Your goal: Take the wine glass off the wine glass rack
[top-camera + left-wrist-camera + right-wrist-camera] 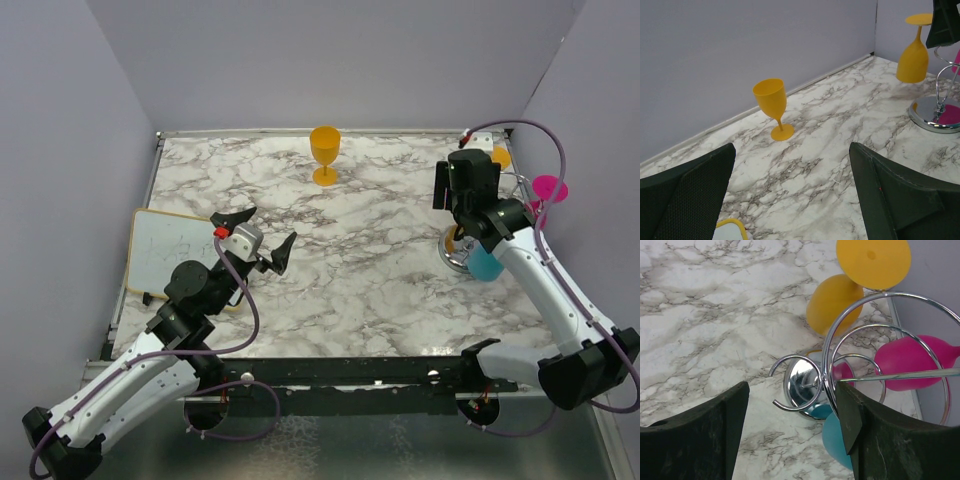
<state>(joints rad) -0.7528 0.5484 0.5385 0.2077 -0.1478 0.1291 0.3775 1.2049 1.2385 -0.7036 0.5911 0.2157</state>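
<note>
hovering directly above the wine glass rack (802,382), the right gripper (792,390) points down at a slant with its jaws part-way apart. the rack's small wire curl and central post show in the gap between the two dark fingers. nothing is visibly clamped, though i cannot tell whether the right-hand finger touches the wire loop beside it. just under that finger a teal wine glass (837,442) hangs upside down from the rack. an orange wine glass (832,302) hangs on the far side and a pink wine glass (905,362) hangs toward the wall. the rack stands at the right side of the marble table (370,270), close to the wall. an upright orange glass (325,152) stands well apart at the far middle. the left gripper (268,228) is wide open and empty over the near left of the table, taking no part. this looks like the grasp step, with no hanging glass freed yet. the teal one seems the likeliest target, being nearest the fingers. the next move calls for closing on that glass's stem or bowl rather than on the wire. then the glass must slide out along its curved arm to the open end so the foot clears, without tipping the rack or knocking the neighbouring glasses.
</note>
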